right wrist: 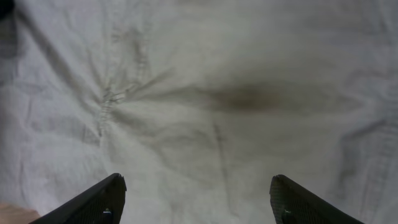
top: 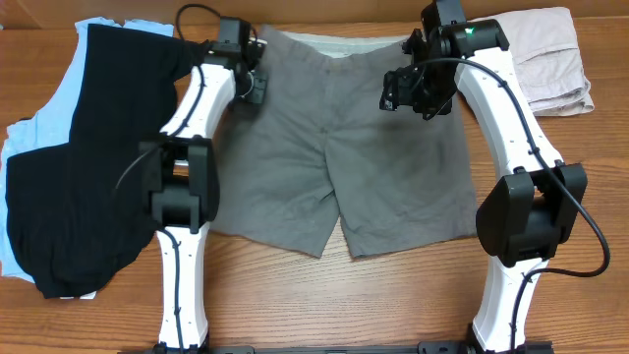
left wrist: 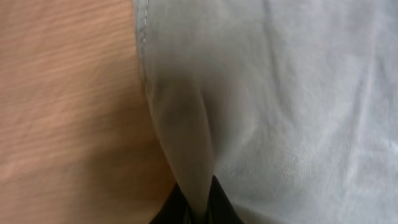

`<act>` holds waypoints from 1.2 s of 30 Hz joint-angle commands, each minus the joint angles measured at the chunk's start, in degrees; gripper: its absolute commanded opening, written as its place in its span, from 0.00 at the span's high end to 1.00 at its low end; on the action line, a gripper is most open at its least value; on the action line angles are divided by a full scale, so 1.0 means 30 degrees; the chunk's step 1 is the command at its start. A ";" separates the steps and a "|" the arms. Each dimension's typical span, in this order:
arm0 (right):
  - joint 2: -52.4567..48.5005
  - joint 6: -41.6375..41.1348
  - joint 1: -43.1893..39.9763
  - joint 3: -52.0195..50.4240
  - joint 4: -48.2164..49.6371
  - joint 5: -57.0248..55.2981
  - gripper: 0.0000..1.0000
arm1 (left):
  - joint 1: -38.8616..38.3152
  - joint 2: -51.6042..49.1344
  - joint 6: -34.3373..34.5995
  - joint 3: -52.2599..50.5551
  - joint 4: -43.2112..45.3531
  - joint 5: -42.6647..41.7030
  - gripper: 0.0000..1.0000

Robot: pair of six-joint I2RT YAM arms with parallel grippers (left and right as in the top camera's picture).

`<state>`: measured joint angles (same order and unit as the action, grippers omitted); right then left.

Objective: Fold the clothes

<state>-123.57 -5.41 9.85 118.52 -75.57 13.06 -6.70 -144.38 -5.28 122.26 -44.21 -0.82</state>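
The grey shorts [top: 334,147] lie flat on the counter [top: 324,295], waistband running side to side, legs pointing toward the near side. The left fingers [left wrist: 225,210] are pinched on a ridge of cloth at the waist's left edge; the rest stretches rightward from them. The right fingers [right wrist: 93,202] hang spread, empty, cloth directly beneath. Left looks readier to lead.

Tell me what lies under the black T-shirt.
Past the top and left edges of the black T-shirt, a pale blue cloth shows. The rest beneath is covered and cannot be seen.
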 commanded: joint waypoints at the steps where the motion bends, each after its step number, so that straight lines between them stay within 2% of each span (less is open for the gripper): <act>1: 0.0284 -0.0117 0.0066 0.0335 0.0073 -0.0197 0.22 | 0.2368 -0.0984 0.4014 -0.0678 -0.2812 0.1443 0.96; 3: 0.0255 -0.0219 0.0066 0.0335 0.0087 -0.0204 0.22 | 0.3213 -0.0984 0.5151 -0.0678 -0.4153 0.0940 0.93; 6: 0.0102 -0.0474 0.0066 0.0299 0.0182 -0.0219 0.22 | 0.4269 -0.0984 0.5406 -0.0678 -0.5807 -0.0408 0.85; 9: -0.0007 -0.2113 0.0066 -0.0175 0.0641 -0.1224 0.22 | 0.4816 -0.0984 0.4998 -0.0678 -0.7424 -0.0874 0.65; 10: -0.0007 -0.2652 0.0066 -0.0488 0.0954 -0.1632 0.21 | 0.4889 -0.0984 0.4721 -0.0678 -0.7898 -0.0860 0.62; 16: -0.0007 -0.3898 0.0044 -0.2565 0.2171 -0.2004 0.20 | 0.4714 -0.0976 0.4102 0.0153 -0.9821 -0.0525 0.52; 19: -0.0007 -0.5034 -0.0109 -0.3133 0.1807 -0.3206 0.14 | 0.4510 -0.0947 0.4102 0.2018 -1.1271 -0.0532 0.47; 22: 0.0000 -0.5260 -0.0488 -0.3155 0.1297 -0.3854 0.11 | 0.4262 -0.0940 0.3628 0.4714 -1.3070 -0.0605 0.37; 25: 0.0000 -0.4524 -0.0962 -0.3177 0.0991 -0.3825 0.01 | 0.3956 -0.0940 0.3002 0.7985 -1.5198 -0.0605 0.23; 27: -0.0007 -0.3592 -0.1122 -0.3497 0.1107 -0.3745 0.00 | 0.3745 -0.0947 0.2805 1.0127 -1.6429 -0.0605 0.14; 30: -0.0007 -0.2339 -0.1151 -0.4211 0.1698 -0.3286 0.00 | 0.3432 -0.0940 0.2572 1.3012 -1.7544 -0.0597 0.05; 36: -0.0007 -0.2098 -0.1151 -0.6142 0.4007 -0.3162 0.00 | 0.2397 0.0124 0.2514 1.5650 -1.7537 -0.1588 0.03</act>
<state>-123.66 -13.39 6.11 102.72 -65.71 3.05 2.50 -147.15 3.84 165.47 -96.47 -3.44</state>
